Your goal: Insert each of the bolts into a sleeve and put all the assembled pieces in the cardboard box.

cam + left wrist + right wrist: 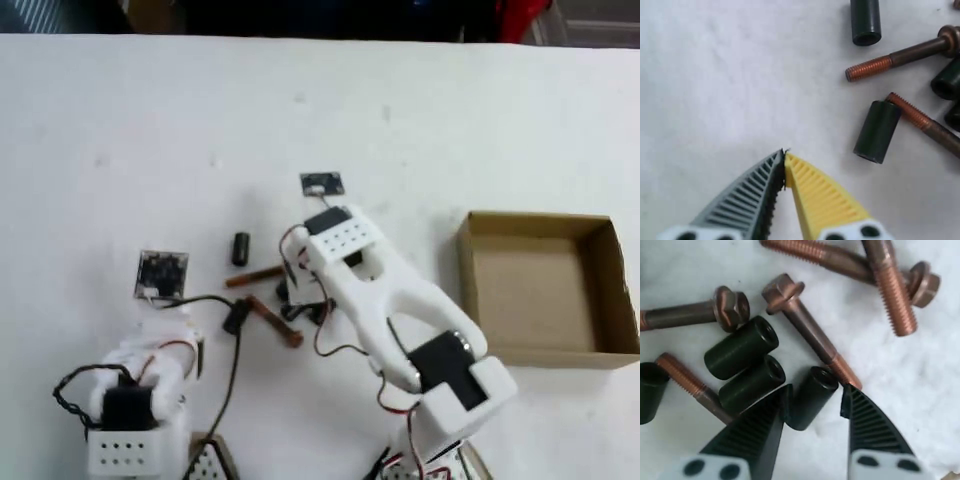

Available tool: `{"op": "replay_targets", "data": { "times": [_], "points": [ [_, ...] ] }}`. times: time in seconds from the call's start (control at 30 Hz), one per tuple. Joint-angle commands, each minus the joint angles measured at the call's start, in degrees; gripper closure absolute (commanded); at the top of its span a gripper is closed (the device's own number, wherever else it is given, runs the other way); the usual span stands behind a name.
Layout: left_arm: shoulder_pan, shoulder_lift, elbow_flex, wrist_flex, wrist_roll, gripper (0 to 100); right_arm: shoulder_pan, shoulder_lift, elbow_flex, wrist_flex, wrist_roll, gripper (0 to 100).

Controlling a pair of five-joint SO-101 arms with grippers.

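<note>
Lighting bright and even from overhead; white tabletop point(450, 120) close to washed out in the high view. Shadows short, soft (darkest under the sleeves point(877, 131)).

The left arm point(125, 405) and right arm point(395, 300) have white shells, black servo blocks point(445, 362), and red and black cables point(236, 355). The left gripper point(784, 152) has one grey and one yellow ribbed finger. The right gripper point(816, 390) has two black ribbed fingers. Finger mounts point(715, 467) are white with round holes.
</note>
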Motion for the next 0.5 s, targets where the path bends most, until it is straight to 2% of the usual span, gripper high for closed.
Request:
{"op": "replay_targets", "data": {
  "times": [0.0, 0.1, 0.27, 0.47],
  "points": [
    [-0.31, -0.31, -0.09, 0.44, 0.62, 98, -0.04, 5.85, -0.18, 0.13, 0.09, 84.7],
    [-0.31, -0.31, -0.09, 0.44, 0.62, 98, -0.04, 7.87, -0.88, 0.66, 0.35, 84.7],
    [-0.31, -0.31, -0.09, 0.44, 0.62, 98, 0.48, 8.04, -3.08, 5.14, 7.03, 85.0],
    [-0.31, -0.31, -0.09, 0.44, 0.62, 98, 2.24, 8.04, -3.34, 5.49, 13.54, 85.0]
  ]
}}
